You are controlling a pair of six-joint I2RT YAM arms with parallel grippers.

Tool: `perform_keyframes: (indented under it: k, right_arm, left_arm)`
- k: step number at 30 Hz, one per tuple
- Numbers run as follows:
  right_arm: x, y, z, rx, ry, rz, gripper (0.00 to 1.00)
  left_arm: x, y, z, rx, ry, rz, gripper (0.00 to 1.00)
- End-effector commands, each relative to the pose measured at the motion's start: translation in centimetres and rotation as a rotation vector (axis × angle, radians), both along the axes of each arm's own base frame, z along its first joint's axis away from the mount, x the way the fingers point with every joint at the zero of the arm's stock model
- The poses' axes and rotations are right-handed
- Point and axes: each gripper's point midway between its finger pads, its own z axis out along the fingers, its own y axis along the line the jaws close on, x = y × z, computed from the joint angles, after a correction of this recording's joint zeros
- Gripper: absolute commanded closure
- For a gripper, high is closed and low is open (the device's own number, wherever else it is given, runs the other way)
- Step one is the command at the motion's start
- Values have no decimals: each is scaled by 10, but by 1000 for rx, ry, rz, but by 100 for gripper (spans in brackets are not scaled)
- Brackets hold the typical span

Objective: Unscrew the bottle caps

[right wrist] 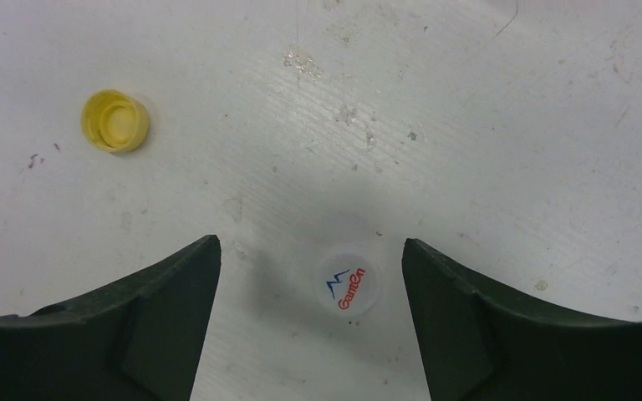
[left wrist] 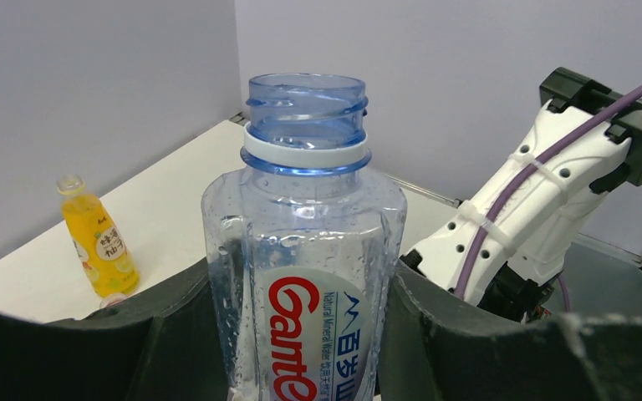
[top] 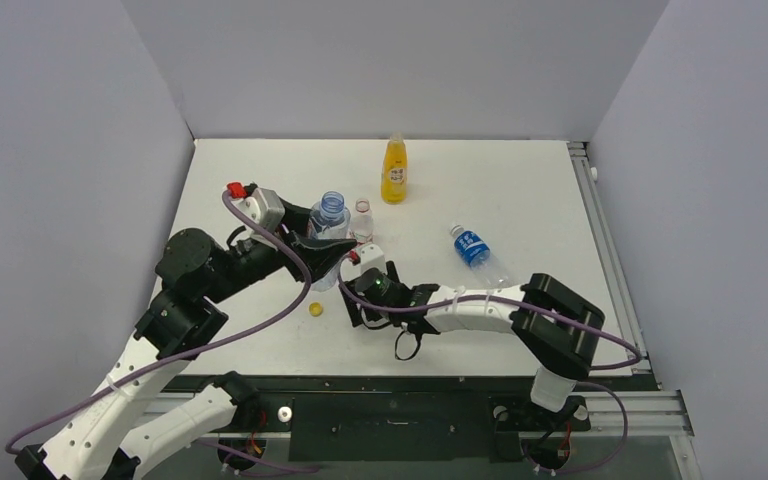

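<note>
My left gripper is shut on the clear bottle with the red-white label, held upright. Its blue threaded neck is bare, with only a white ring below the thread. My right gripper hangs open over the table, pointing down. A white bottle cap with a red and blue logo lies flat between its fingers, touching neither. A yellow cap lies open side up to the left of it. In the top view the white cap is hidden under the right gripper.
An orange juice bottle stands uncapped at the back. A small plain clear bottle stands right of the held one. A blue-labelled bottle lies on its side to the right. The right arm is close beside the held bottle.
</note>
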Motion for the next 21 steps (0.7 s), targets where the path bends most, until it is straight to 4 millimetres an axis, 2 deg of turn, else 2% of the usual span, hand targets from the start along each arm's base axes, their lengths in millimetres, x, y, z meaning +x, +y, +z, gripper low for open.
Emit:
perform_keyframes:
  k: [1, 2, 3, 4, 5, 6, 7, 8, 9, 10, 13, 15, 17, 21]
  right_arm:
    - [6, 5, 72, 166, -65, -7, 24]
    - [10, -1, 97, 206, -92, -15, 24]
    - [8, -7, 107, 214, -90, -11, 24]
    - [13, -15, 138, 271, -125, -21, 24]
    - [12, -19, 152, 289, -126, -14, 24]
    - [14, -30, 181, 340, -162, -24, 24]
    - [12, -35, 197, 365, -165, -12, 24]
    - [13, -46, 231, 426, -210, -19, 24]
    - [10, -52, 245, 446, -217, -11, 23]
    - [8, -63, 268, 485, -250, -16, 22]
    - [-3, -79, 327, 581, -317, 7, 21]
    - [-12, -84, 361, 651, -351, 30, 20]
    - [-22, -82, 391, 732, -368, 70, 20]
    - [-45, -66, 435, 852, -390, 182, 20]
  left_arm:
    - [-1, 2, 19, -48, -39, 3, 100]
    - [0, 3, 19, -48, -39, 5, 100]
    - [1, 2, 17, -46, -38, 6, 100]
    - [1, 3, 18, -47, -41, 8, 100]
    - [1, 2, 17, -46, -40, 6, 100]
    - [2, 2, 17, -48, -42, 6, 100]
    - [1, 1, 15, -47, -41, 0, 100]
    - [2, 1, 15, -47, -40, -2, 100]
    - [1, 0, 14, -47, -42, -10, 100]
    - [1, -1, 13, -47, -41, -16, 100]
    - [-2, -5, 9, -40, -43, -47, 100]
    - [-4, -9, 4, -29, -34, -72, 100]
    - [-5, -11, 7, -40, -53, -91, 100]
    - [-11, -17, 5, -29, -56, -138, 100]
